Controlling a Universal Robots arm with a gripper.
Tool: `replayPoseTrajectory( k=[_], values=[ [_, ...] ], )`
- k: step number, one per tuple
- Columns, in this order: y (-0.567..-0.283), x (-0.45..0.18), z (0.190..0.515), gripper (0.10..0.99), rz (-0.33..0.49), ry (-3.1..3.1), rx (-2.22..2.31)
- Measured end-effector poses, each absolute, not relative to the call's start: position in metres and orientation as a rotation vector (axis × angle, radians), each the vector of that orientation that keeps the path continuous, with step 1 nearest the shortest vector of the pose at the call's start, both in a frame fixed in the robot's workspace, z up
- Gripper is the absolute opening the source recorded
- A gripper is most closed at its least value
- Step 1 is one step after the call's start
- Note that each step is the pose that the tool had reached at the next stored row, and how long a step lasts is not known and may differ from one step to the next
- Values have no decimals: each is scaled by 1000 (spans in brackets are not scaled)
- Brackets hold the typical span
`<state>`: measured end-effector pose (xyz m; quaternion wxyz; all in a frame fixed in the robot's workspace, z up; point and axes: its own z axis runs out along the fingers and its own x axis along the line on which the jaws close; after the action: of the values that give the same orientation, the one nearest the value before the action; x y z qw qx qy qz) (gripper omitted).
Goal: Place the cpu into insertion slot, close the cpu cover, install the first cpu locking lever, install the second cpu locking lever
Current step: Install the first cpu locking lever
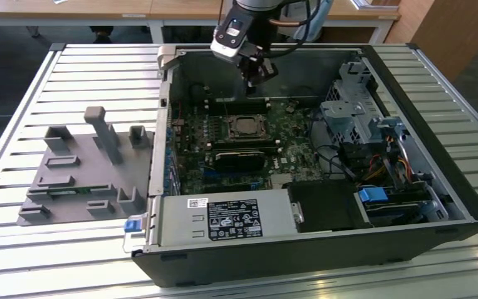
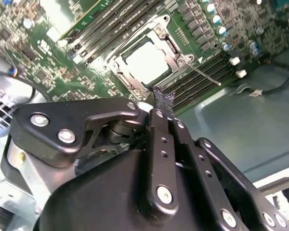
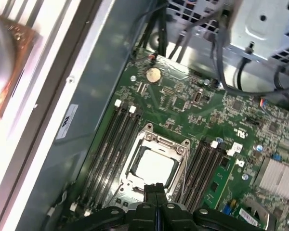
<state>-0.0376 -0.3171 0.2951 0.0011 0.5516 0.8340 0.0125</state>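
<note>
- The gripper (image 1: pixel 258 78) is hanging inside the open computer case (image 1: pixel 322 258), low over the green board, between the insertion slot (image 1: pixel 244 127) and the case's far wall in the exterior view
- In both wrist views its fingers (image 2: pixel 160 126) are meeting tip to tip and gripping nothing. Pressed together like this they are forming one narrow point, which seems better suited to nudging a thin part than to carrying one
- The cpu (image 2: pixel 147 61) is lying flat in the slot, its pale top showing through the window of the cpu cover (image 3: pixel 163 139), which is lying down over it. Seating and closing look done
- A thin locking lever (image 2: pixel 205 76) is jutting out from a corner of the socket, near the fingertips. It appears unlatched, though I cannot tell for certain
- Memory slots (image 3: pixel 111 144) are flanking the socket on both sides, leaving little room around it
- A coin battery (image 3: pixel 154 73) and a finned heat sink (image 3: pixel 274 175) are sitting further off on the board
- A drive cage (image 1: pixel 363 106) and loose cables (image 1: pixel 388 163) are crowding the exterior view's right
- A grey fixture (image 1: pixel 81 168) is resting on the slatted table (image 1: pixel 23 112), right beside the case
</note>
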Motion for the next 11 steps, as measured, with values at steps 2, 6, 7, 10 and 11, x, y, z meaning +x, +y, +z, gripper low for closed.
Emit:
replayPoseTrajectory(
  k=[2,6,7,10,11],
  values=[
    [-317,-38,295,106,39,2645,1691],
    [-317,-38,295,106,39,2700,1604],
    [-317,-38,295,106,39,2715,1578],
    [-317,-38,295,106,39,2756,1507],
    [-317,-38,295,106,39,2769,1483]
  ],
)
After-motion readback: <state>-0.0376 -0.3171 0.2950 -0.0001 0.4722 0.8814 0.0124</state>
